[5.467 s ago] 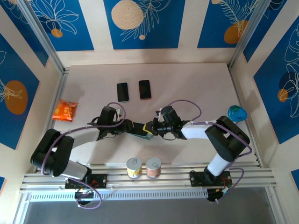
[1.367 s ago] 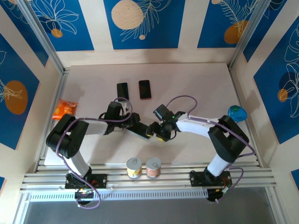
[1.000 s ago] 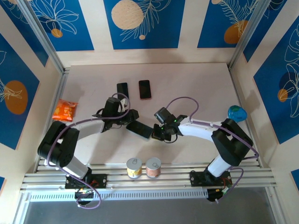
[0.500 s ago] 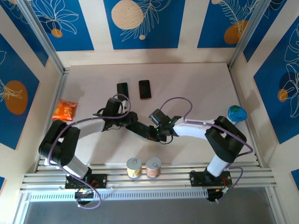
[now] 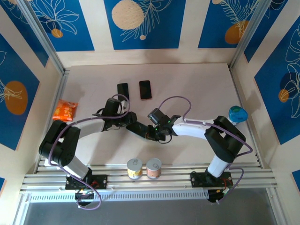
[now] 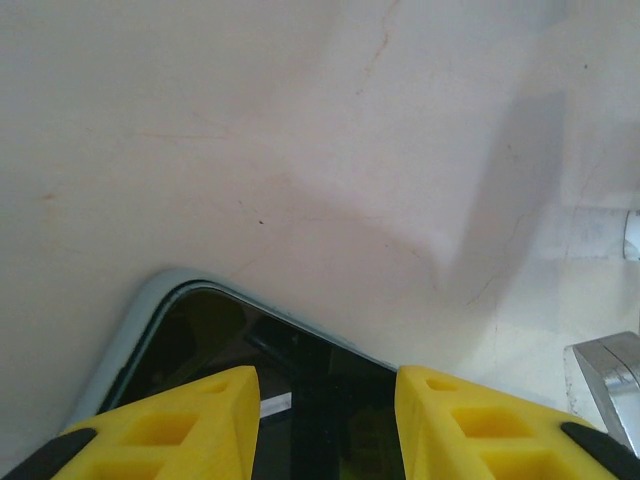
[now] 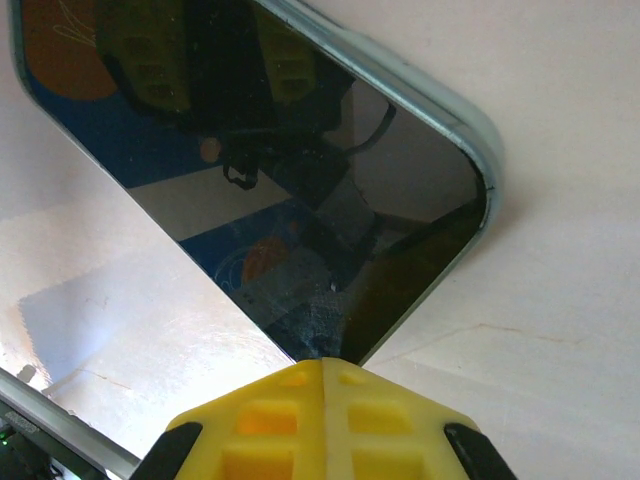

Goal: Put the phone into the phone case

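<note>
Pale pinkish tabletop (image 5: 197,89), fenced by blue leaf-patterned panels (image 5: 140,23), with both arms reaching inward to meet near its middle. Between them the phone (image 5: 139,128) lies flat on the table, dark screen up and set on a diagonal. The left gripper (image 5: 127,122) is at the phone's far-left end. In the left wrist view its yellow fingers (image 6: 170,430) stand apart over the screen, and I cannot tell whether they touch the glass. The right gripper (image 5: 154,134) is at the opposite end, its fingers (image 7: 250,430) pressed together, their joined tip meeting the phone's edge. The pale blue-grey rim of the phone case (image 7: 480,140) wraps the corner seen from the right wrist. Farther back a black phone (image 5: 123,92) and a red-edged phone (image 5: 145,89) lie side by side. An orange snack packet (image 5: 64,110) lies at the left and a blue round object (image 5: 237,114) at the right. A yellow can (image 5: 134,168) and a pinkish can (image 5: 153,168) stand by the near rail.
</note>
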